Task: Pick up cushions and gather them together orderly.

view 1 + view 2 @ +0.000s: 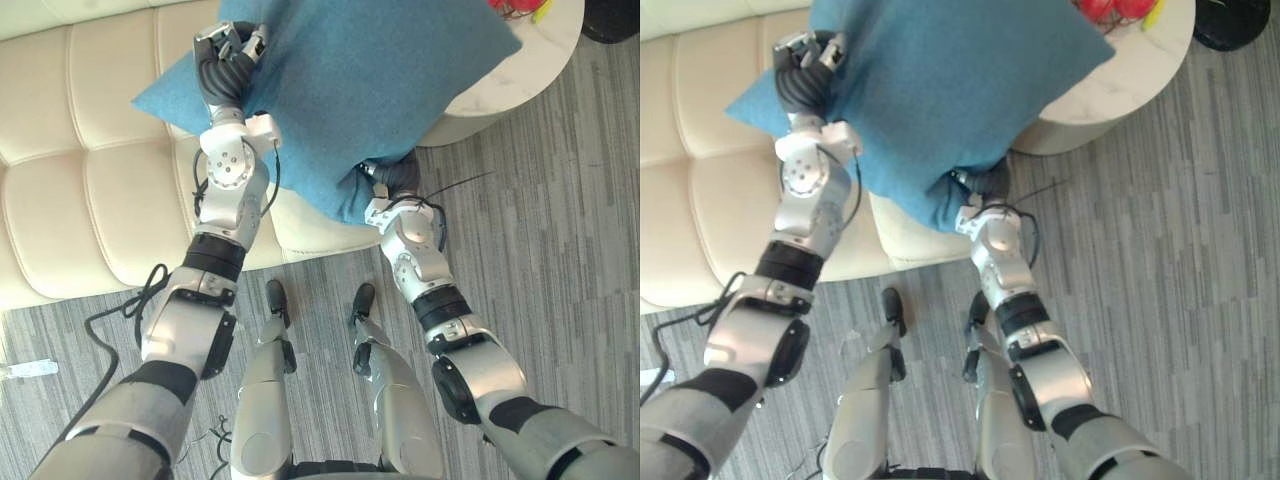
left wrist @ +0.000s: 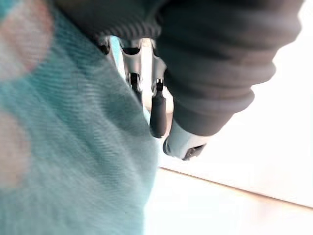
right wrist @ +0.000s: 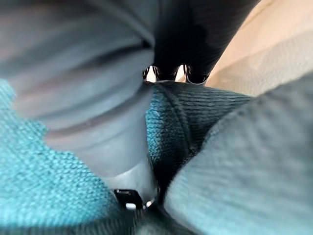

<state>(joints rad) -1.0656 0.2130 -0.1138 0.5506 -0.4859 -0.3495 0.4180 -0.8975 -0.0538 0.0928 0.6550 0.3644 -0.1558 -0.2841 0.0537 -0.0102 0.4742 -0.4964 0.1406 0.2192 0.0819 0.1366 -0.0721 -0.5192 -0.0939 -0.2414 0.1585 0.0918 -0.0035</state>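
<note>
A large blue cushion hangs in the air over the seat edge of a cream sofa, held between both hands. My left hand is at the cushion's upper left edge, fingers curled onto the cloth. In the left wrist view its dark-tipped fingers lie against the blue weave. My right hand sits under the cushion's lowest corner, mostly covered by it. In the right wrist view the thumb presses a fold of blue cloth against the hand.
A round white table stands at the upper right, close to the cushion's far corner, with red items on it. A black object lies beyond it. Grey striped carpet covers the floor in front of the sofa.
</note>
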